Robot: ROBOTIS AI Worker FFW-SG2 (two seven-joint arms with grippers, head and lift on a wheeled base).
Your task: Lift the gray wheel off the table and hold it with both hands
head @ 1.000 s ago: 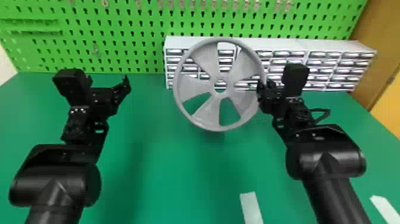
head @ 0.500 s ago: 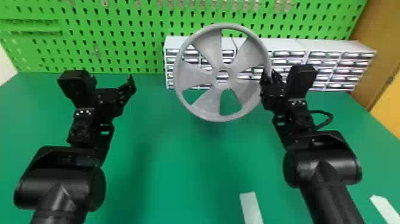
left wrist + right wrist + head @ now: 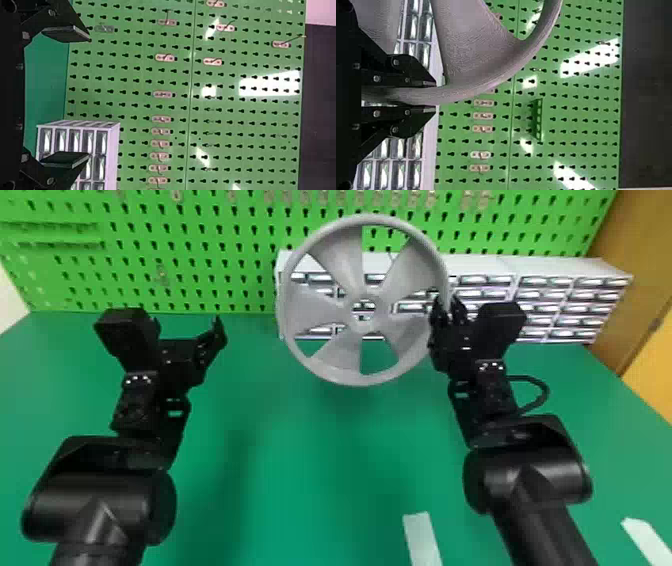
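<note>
Because two grips are needed, the gray wheel point(image 3: 381, 310) hangs above the bench point(image 3: 300, 470), its rim pinched by the right fingers point(image 3: 411, 71), probably to leave the opposite side free for the spread left fingers point(image 3: 67, 33).

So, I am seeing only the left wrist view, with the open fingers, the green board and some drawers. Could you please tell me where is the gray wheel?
Observer: The gray wheel has its rim clamped between the fingers of the right gripper.
Operator: Thank you. And is it resting on the table?
Observer: No, in the head view it looks held up above the table, roughly facing the camera.
Operator: I understand. Is the left gripper already touching it?
Observer: Not yet. The head view shows the left gripper off to the left of the gray wheel, with a wide gap between them.
</note>
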